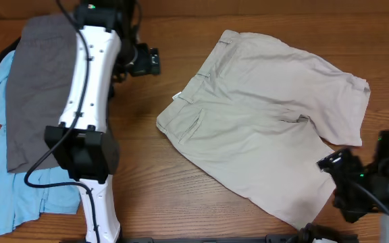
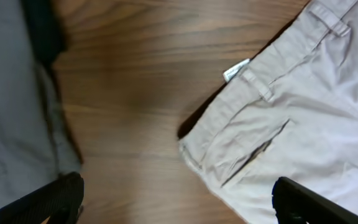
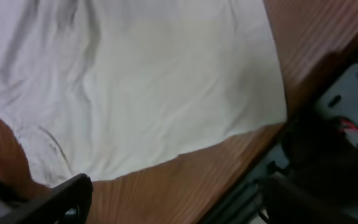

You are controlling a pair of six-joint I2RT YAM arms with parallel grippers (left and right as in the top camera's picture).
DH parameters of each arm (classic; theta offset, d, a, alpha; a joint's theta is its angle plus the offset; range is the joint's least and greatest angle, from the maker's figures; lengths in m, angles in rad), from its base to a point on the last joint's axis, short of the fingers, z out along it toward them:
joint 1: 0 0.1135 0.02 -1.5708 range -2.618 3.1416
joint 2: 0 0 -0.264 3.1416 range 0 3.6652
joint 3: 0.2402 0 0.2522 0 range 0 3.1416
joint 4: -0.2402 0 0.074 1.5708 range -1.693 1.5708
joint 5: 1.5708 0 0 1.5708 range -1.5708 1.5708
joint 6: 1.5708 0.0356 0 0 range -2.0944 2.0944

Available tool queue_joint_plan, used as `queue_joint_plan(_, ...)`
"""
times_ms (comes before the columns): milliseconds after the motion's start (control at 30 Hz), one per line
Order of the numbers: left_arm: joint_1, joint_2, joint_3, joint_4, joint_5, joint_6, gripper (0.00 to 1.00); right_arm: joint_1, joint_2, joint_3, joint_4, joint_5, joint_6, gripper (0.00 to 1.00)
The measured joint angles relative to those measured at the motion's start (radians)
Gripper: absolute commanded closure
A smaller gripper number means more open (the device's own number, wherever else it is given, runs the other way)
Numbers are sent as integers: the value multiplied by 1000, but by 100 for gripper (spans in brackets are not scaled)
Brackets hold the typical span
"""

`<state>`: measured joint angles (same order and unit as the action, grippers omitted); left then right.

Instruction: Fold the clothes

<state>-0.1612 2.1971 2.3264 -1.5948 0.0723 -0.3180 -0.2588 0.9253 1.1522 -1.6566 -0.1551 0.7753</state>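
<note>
Overhead, the khaki shorts (image 1: pixel 262 115) lie spread flat and askew on the right half of the wooden table (image 1: pixel 147 196), with the waistband toward the middle and the two legs toward the right edge. They sit well apart from the pile on the left.

The left gripper (image 2: pixel 178 186) hangs over bare wood just beside the waistband corner, its fingers wide apart and holding nothing. The right gripper (image 3: pixel 173 193) hovers over the hem of the near leg. Its fingers are also apart and empty.

Several things could go wrong from here:
- That hem lies close to the table's edge. A pinch that catches only the top layer would peel the leg open rather than lift it.
- A sideways pull there could drag cloth over the edge.
- The fabric is rumpled around the crotch, so a fold made now would likely trap creases and come out crooked.
- The left arm stretches across the pile and might snag it while swinging.

Count:
- one pair of khaki shorts
- one grey garment (image 1: pixel 36 88) on top of the pile
- one light-blue garment (image 1: pixel 9 196) beneath it
- one black piece (image 2: pixel 39 28), mostly hidden
- two arms
- two grippers
</note>
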Motion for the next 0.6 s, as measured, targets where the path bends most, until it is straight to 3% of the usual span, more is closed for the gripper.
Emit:
queue_joint_plan(67, -25, -2, -82, 126, -3, -13, 0, 5, 23, -93, 68, 6, 7, 8)
queue_joint_plan(133, -47, -5, -191, 404, 9, 45, 0, 13, 56, -153, 150, 6, 0, 8)
queue_joint_plan(267, -71, 9, -291, 822, 94, 177, 0, 29, 124, -160, 230, 6, -39, 7)
queue_joint_plan(600, -218, 166, -305, 1269, 228, 460, 0, 78, 211, -161, 301, 10, -107, 7)
